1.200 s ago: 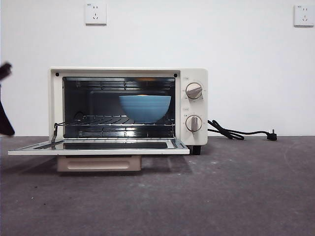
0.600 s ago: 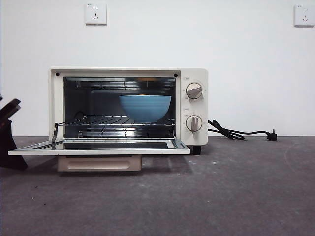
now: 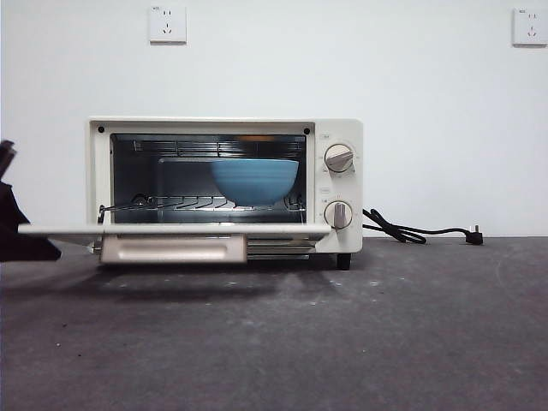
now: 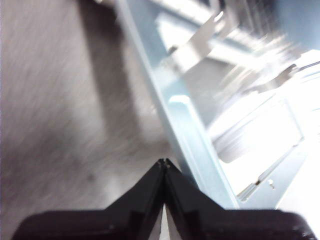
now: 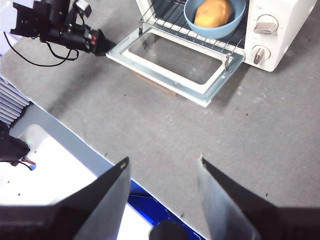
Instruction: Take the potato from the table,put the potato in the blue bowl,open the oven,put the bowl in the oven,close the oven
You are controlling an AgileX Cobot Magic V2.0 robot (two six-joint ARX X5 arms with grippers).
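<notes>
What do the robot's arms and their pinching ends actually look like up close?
The left gripper ends in two matte black, wedge-shaped fingers narrowing to thin tips. Seen from the right wrist view, that same arm is black and blocky, with thin black cables looping off it and small pale labels on its body. The right gripper has two broad, flat, dark grey fingers shaped like tapering blades.

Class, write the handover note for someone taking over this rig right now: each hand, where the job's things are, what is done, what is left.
Left hand: shut, empty, at the left corner of the oven door.
Right hand: open, empty, held high over the table, away from the oven.
Potato lies in the blue bowl, which sits on the oven rack.
Done: potato bowled, oven opened, bowl loaded.
Left: the door is part-raised, not shut; finish closing it.
</notes>
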